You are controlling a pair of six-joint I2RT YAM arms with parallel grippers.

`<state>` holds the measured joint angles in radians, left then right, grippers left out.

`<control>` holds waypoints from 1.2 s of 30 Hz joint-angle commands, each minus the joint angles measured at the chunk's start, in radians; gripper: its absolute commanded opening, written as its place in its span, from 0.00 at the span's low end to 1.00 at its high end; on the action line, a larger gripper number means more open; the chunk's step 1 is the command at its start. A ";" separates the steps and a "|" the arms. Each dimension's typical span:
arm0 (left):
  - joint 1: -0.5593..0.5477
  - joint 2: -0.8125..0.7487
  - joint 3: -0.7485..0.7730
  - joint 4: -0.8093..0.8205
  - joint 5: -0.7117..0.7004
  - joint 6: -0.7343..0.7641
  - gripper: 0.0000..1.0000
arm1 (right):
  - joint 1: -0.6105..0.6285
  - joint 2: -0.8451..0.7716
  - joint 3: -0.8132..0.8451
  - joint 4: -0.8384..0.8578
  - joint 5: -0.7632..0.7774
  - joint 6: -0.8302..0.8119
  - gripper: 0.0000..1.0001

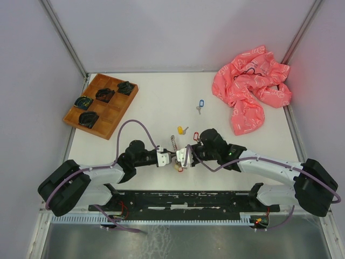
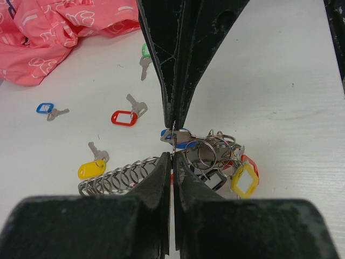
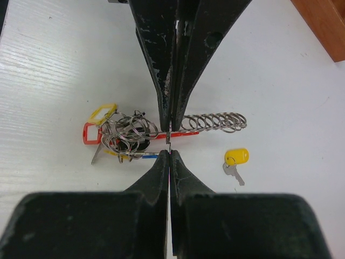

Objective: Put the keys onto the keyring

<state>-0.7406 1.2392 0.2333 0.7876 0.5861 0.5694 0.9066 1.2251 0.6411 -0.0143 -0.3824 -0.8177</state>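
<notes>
The keyring (image 2: 215, 154) hung above the table (image 1: 151, 97) close to its near edge, between the two arms. It was a tangle of silvery rings with a red and black piece, and a chain (image 2: 121, 178) of wire loops ran out from it to one side. Some keys with blue, yellow and red tags hung in the tangle.

I judge it light. Each ring is stiff, but the whole is loose, so it would swing when lifted and slide on the smooth top. The wire is thin and slippery, so the best hold is on one single ring, at its edge.

The left gripper (image 2: 171, 157) and the right gripper (image 2: 174, 125) met tip to tip over it. Each had its fingers pressed together, and both seemed to pinch one thin ring (image 2: 174, 133).

Loose keys lay beyond on the table: the yellow key (image 2: 92, 164), the red key (image 2: 125, 116), the blue key (image 2: 46, 109) and the green key (image 2: 144, 54). Farther off were a pink cloth (image 1: 250, 89) and a wooden tray (image 1: 115, 109).
</notes>
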 commanded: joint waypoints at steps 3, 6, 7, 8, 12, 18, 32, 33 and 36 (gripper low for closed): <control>0.003 -0.010 0.021 0.087 0.019 0.006 0.03 | 0.013 0.008 0.019 0.034 -0.014 -0.006 0.01; 0.003 -0.006 0.021 0.088 0.020 0.006 0.03 | 0.015 0.010 0.019 0.041 -0.013 -0.003 0.01; 0.004 -0.005 0.021 0.088 0.020 0.006 0.03 | 0.015 0.010 0.019 0.043 -0.015 -0.003 0.01; 0.003 -0.004 0.021 0.090 0.020 0.005 0.03 | 0.017 0.011 0.019 0.043 -0.017 -0.002 0.01; 0.003 -0.003 0.021 0.093 0.019 0.004 0.03 | 0.018 0.011 0.020 0.042 -0.023 0.002 0.01; 0.003 -0.010 0.012 0.091 0.010 0.004 0.03 | 0.020 -0.005 0.015 0.028 0.030 0.002 0.01; 0.003 -0.016 0.013 0.076 0.003 0.012 0.03 | 0.019 -0.020 0.011 0.035 0.013 0.015 0.01; 0.003 -0.015 0.014 0.077 0.003 0.013 0.03 | 0.019 -0.018 0.013 0.034 0.005 0.018 0.01; 0.003 -0.015 0.013 0.078 0.001 0.012 0.03 | 0.020 -0.016 0.016 0.028 -0.010 0.020 0.01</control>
<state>-0.7410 1.2388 0.2333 0.7879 0.5850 0.5694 0.9192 1.2255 0.6411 -0.0143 -0.3580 -0.8116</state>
